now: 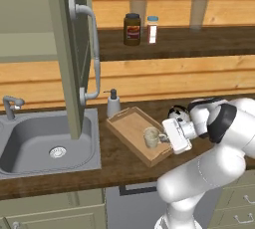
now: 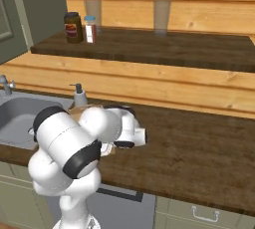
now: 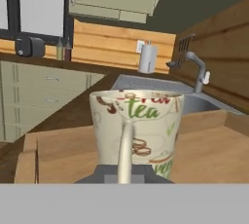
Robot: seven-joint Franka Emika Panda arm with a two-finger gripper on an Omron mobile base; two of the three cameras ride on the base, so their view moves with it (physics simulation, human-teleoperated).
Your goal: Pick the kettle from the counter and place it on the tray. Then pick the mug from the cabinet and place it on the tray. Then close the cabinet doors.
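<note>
The cream mug (image 1: 151, 137) with printed "tea" lettering stands upright over the light wooden tray (image 1: 130, 129), whose floor (image 3: 209, 150) spreads around it in the hand view. My gripper (image 1: 161, 137) is at the mug's right side, shut on its loop handle. That handle faces the camera on the mug (image 3: 141, 121), just above my gripper (image 3: 124, 175). The silver kettle (image 1: 177, 113) sits by the tray's far right edge, partly hidden behind my hand; whether it rests in the tray I cannot tell. An olive-green cabinet door (image 1: 67, 49) with a curved grey handle (image 1: 93, 49) hangs open at the left.
A grey sink (image 1: 47, 143) with a faucet (image 1: 10, 106) lies left of the tray, under the open door. A white soap dispenser (image 1: 113, 104) stands behind the tray. A dark brown jar (image 1: 132, 29) and a small shaker (image 1: 152, 29) sit on the wooden shelf above.
</note>
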